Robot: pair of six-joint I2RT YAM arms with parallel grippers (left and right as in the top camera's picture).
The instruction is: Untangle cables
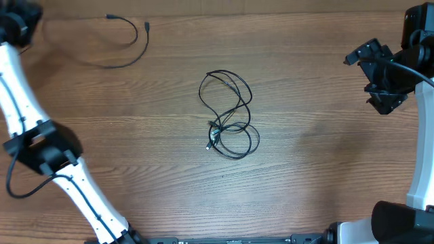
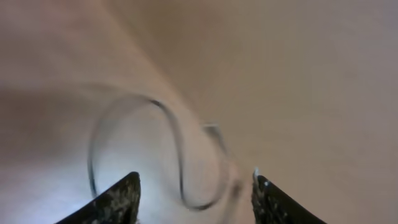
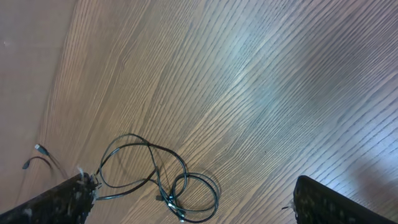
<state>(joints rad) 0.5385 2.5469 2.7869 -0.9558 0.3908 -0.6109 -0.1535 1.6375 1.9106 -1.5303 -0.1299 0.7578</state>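
Two arms stand back from a knot of black cables on the wooden table.

The tangle of cables (image 1: 217, 127) lies near the middle of the table (image 1: 305, 169), looped over itself with a plug at its lower left, well apart from both arms. One more cable (image 1: 146, 44) lies loose by itself at the far left corner. The left gripper (image 2: 196, 202) hangs over that loose cable, fingers parted; they are well above it, not touching it. The right gripper (image 3: 196, 205) hovers at the right side, jaws spread wide and holding nothing.
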